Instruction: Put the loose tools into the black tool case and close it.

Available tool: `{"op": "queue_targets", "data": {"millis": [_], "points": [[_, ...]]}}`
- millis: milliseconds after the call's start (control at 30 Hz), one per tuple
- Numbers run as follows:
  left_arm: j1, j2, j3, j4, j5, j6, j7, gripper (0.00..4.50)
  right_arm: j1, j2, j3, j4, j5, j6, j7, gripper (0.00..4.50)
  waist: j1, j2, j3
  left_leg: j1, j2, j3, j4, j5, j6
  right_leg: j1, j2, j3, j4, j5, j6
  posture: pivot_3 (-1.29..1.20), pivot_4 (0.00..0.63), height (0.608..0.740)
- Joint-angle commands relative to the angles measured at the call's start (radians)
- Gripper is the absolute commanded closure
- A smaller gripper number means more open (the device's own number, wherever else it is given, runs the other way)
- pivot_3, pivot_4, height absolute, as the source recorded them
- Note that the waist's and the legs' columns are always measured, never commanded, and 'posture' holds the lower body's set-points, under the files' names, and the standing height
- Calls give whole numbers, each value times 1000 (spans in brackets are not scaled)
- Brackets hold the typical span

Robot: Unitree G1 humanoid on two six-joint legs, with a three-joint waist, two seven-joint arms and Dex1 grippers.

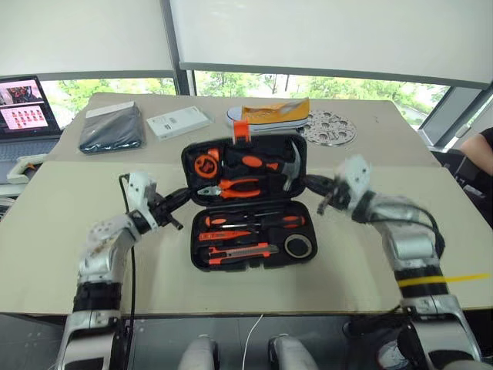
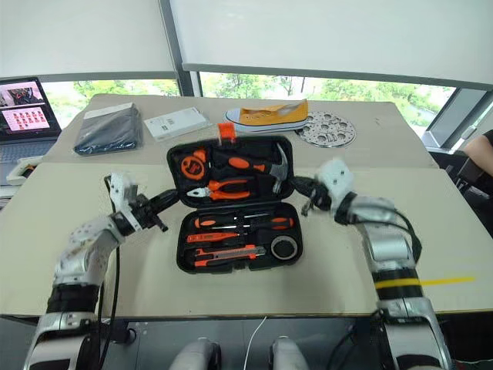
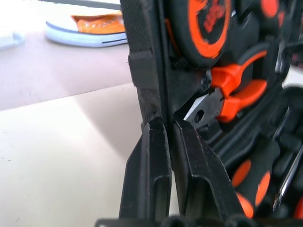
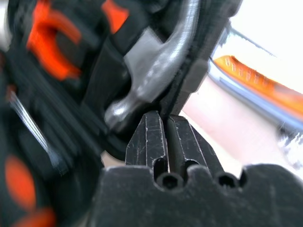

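Black tool case (image 1: 245, 204) sits open on counter (image 1: 62, 223), loose tools (image 1: 246, 235) slotted. Left gripper (image 3: 166, 124) and right gripper (image 4: 163, 118) each clamp an opposite lid side edge; hinge axis runs between them.

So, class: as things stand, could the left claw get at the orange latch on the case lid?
Probably not yet: the left claw is shut on the lid's side edge of the black tool case, while the orange latch sits at the lid's far rim.
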Motion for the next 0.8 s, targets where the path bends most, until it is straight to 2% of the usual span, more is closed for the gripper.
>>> {"op": "queue_targets", "data": {"millis": [33,100,167,200,233,267,333,433,500,533,567,633,700,767,800], "points": [[76,71,5,101,73,-269,-82,4368,56,-109,9,121,-215,-314,-138,4500,-1,0,0,1,0,1,0,0,0,1,0,0,-2,0,0,0,150,740],[93,83,2,136,74,-323,-91,4368,78,-129,21,185,-266,-409,-197,4500,-3,1,-1,7,0,4,0,0,0,4,0,2,-2,0,0,0,150,740],[142,107,3,137,67,-342,-114,3723,130,-142,17,205,-275,-477,-245,3745,-4,1,0,15,1,4,0,0,1,12,1,2,-1,-1,0,0,150,740],[156,112,11,137,65,-353,-105,3570,145,-151,19,210,-286,-502,-260,3566,-4,0,-1,22,2,4,0,0,1,18,1,2,-2,-1,-1,0,150,740],[174,129,21,140,73,-372,-91,3081,166,-160,9,200,-278,-508,-273,3143,-6,0,-1,26,2,5,-1,0,0,21,1,2,-1,-4,-2,0,150,740],[186,146,32,149,77,-376,-73,2690,185,-166,-3,191,-252,-508,-277,2774,-6,0,-1,26,3,5,-1,0,0,21,1,2,-1,-7,-8,0,150,740],[198,182,63,175,60,-316,-43,1996,236,-186,-35,155,-178,-490,-260,2163,-6,0,-1,25,4,6,-1,0,1,18,1,3,2,-8,-9,0,150,740],[183,220,72,208,61,-253,-27,1996,320,-200,-64,61,16,-381,-153,2163,-6,0,-1,27,6,6,0,1,1,19,2,3,4,-5,-5,0,150,740],[154,227,64,206,47,-196,-27,1944,374,-211,-79,-47,164,-285,-75,2723,-2,0,-1,29,6,6,0,1,2,21,3,3,4,-6,-4,0,150,740],[124,223,52,204,42,-158,-27,1944,402,-219,-82,-127,248,-204,-40,2860,0,0,-1,30,6,6,0,1,2,21,3,3,4,-7,-4,0,150,740],[94,217,42,197,35,-123,-27,2485,427,-228,-83,-201,312,-131,-9,3197,0,0,-1,29,6,7,0,1,2,21,2,3,4,-7,-5,0,150,740],[32,201,10,184,43,-62,-27,3002,485,-267,-60,-331,403,24,68,3898,3,0,-1,28,7,7,1,1,2,21,2,3,4,-3,1,0,150,740],[-36,178,-32,186,63,-9,-30,3843,527,-295,-25,-419,424,114,127,4500,7,-1,-1,26,6,7,2,1,2,20,2,3,4,-3,1,0,150,740],[-124,144,-87,209,93,16,-37,4483,550,-309,24,-501,421,201,160,4500,10,-3,-2,26,6,7,2,1,2,20,2,2,3,-2,1,0,150,740],[-150,136,-101,220,102,23,-37,4483,556,-310,34,-526,419,230,168,4500,12,-3,-2,25,6,7,2,1,1,20,2,2,2,-2,0,0,150,740]]}}
